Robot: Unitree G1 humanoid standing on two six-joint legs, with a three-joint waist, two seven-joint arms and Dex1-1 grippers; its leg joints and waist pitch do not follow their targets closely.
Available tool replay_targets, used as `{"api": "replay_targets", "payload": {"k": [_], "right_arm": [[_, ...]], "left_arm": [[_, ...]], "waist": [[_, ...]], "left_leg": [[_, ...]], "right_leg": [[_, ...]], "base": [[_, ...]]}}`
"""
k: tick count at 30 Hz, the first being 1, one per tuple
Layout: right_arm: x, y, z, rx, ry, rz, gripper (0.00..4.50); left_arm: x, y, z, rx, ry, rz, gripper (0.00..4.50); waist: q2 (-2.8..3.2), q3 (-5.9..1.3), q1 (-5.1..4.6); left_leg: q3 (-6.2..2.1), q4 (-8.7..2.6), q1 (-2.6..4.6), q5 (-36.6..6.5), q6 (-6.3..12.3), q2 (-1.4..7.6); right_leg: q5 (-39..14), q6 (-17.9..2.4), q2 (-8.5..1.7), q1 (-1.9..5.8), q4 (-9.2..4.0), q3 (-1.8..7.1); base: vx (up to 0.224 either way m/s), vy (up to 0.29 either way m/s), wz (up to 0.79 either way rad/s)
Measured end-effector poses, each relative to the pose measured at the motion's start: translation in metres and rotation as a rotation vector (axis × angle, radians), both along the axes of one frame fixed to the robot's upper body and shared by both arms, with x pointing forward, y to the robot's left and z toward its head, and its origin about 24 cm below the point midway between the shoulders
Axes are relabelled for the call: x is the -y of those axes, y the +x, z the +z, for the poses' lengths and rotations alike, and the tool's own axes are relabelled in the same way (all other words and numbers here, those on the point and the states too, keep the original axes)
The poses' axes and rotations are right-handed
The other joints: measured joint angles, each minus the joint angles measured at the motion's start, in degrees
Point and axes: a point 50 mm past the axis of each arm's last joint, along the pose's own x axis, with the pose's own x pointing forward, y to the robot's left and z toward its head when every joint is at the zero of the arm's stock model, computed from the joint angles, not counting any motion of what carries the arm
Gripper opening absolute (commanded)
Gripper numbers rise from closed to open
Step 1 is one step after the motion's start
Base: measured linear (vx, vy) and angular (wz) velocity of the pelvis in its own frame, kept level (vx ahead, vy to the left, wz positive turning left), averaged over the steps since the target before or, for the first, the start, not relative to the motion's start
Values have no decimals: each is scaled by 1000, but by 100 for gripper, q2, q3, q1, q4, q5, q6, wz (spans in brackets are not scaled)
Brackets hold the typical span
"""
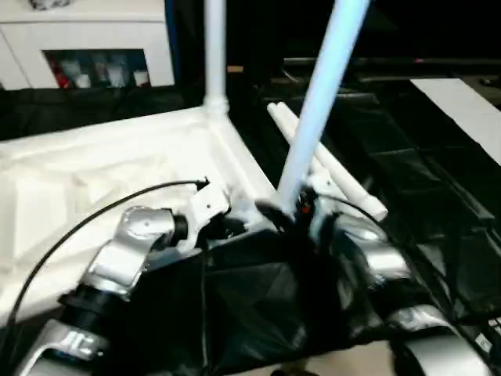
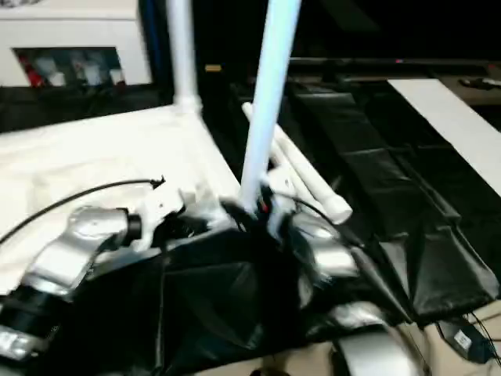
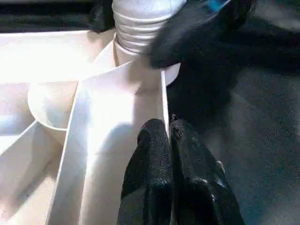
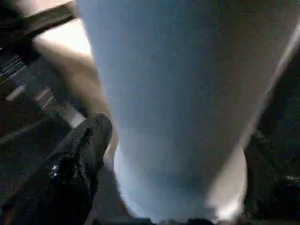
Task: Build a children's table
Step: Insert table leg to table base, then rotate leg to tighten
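Observation:
The children's table top (image 1: 94,172) lies upside down, ribbed side up. One white leg (image 1: 214,47) stands upright in the far corner socket. A second leg (image 1: 322,94) leans with its ribbed end (image 3: 140,23) at the near right corner socket. My right gripper (image 1: 293,210) is at that leg's base, its fingers (image 4: 79,159) spread on either side of the tube. My left gripper (image 3: 169,136) is shut on the table top's thin rim wall (image 3: 163,98) just short of that corner. Two loose legs (image 1: 344,176) lie side by side on the black cloth beyond.
Black cloth (image 1: 407,180) covers the surface right of and below the table top. A white board (image 1: 470,110) lies at the far right. A white cabinet (image 1: 94,47) stands at the back left. A black cable (image 1: 102,204) arcs over my left forearm.

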Motion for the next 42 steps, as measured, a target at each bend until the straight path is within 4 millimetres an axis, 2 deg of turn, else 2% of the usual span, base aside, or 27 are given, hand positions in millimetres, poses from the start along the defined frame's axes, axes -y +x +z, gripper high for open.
{"api": "replay_targets", "payload": {"k": [4,5,8,15,18,21,25,26,32,35,37,39,40,41,42], "right_arm": [[2,-6,2,-14,-27,103,391],[3,-7,2,-17,-36,129,365],[4,-9,3,-17,-61,171,340],[3,-10,4,-28,-79,204,289],[0,-10,3,-34,-67,201,283],[-4,-6,1,-40,-45,111,280],[-15,7,-5,-46,-16,-134,279],[-19,12,-7,-51,-8,-224,279],[-30,29,-11,-83,-7,-510,278],[-35,34,-12,-96,-4,-585,278],[-36,35,-14,-94,10,-619,334],[-37,35,-14,-94,17,-622,348],[-38,35,-14,-95,18,-620,350],[-38,35,-14,-90,17,-616,376],[-38,35,-14,-81,13,-611,376]], "left_arm": [[-5,-3,1,-17,19,-57,0],[-7,-4,0,-24,21,-72,0],[-9,-5,0,-38,28,-102,0],[-11,-4,0,-51,31,-133,0],[-10,-3,0,-54,27,-126,0],[-8,1,-1,-48,16,-74,0],[-1,13,-3,-32,13,77,0],[6,16,-5,-31,10,122,0],[34,21,-13,-39,-28,288,0],[41,22,-15,-28,-33,326,0],[44,22,-15,-21,-31,331,0],[45,22,-15,-14,-25,332,0],[45,22,-15,-12,-23,331,0],[45,22,-15,-9,-21,328,0],[45,22,-15,-7,-21,326,0]], "waist": [[4,1,-8],[4,1,-7],[4,0,-1],[3,-2,15],[3,-3,14],[-1,-6,-3],[-3,-8,-32],[-6,-10,-53],[8,-29,-187],[7,-30,-204],[14,-32,-203],[29,-39,-204],[29,-40,-204],[28,-40,-205],[29,-40,-206]], "left_leg": [[0,4,11,2,-3,1],[-1,4,15,2,-4,1],[0,4,22,3,-4,1],[0,7,24,3,-5,2],[-1,8,25,3,-5,3],[-2,12,34,4,-7,4],[-4,20,48,8,-13,4],[-7,26,51,9,-14,4],[-16,74,59,7,-11,3],[-36,88,62,6,-10,2],[-66,83,55,6,-10,1],[-100,83,42,6,-10,-1],[-105,85,40,6,-10,-3],[-105,86,39,6,-10,-4],[-105,86,39,6,-9,-6]], "right_leg": [[2,-2,0,8,6,1],[3,-2,0,13,7,1],[3,-3,0,25,6,1],[4,-5,0,33,10,0],[4,-5,0,33,14,-1],[4,-6,0,38,24,-1],[-3,7,-1,44,23,1],[-3,8,-3,44,19,-1],[-5,11,-8,55,-7,-1],[-8,15,-9,59,-21,-12],[-8,15,-8,64,-61,-39],[-8,15,-9,72,-102,-70],[-8,15,-9,72,-105,-72],[-8,15,-10,72,-109,-71],[-8,15,-11,72,-110,-71]], "base": [[0,0,0],[0,0,0],[0,0,0],[0,0,0],[0,0,0],[0,0,0],[0,0,0],[0,0,0],[0,0,0],[0,0,0],[0,0,0],[0,0,0],[0,0,0],[0,0,0],[0,0,0]]}}
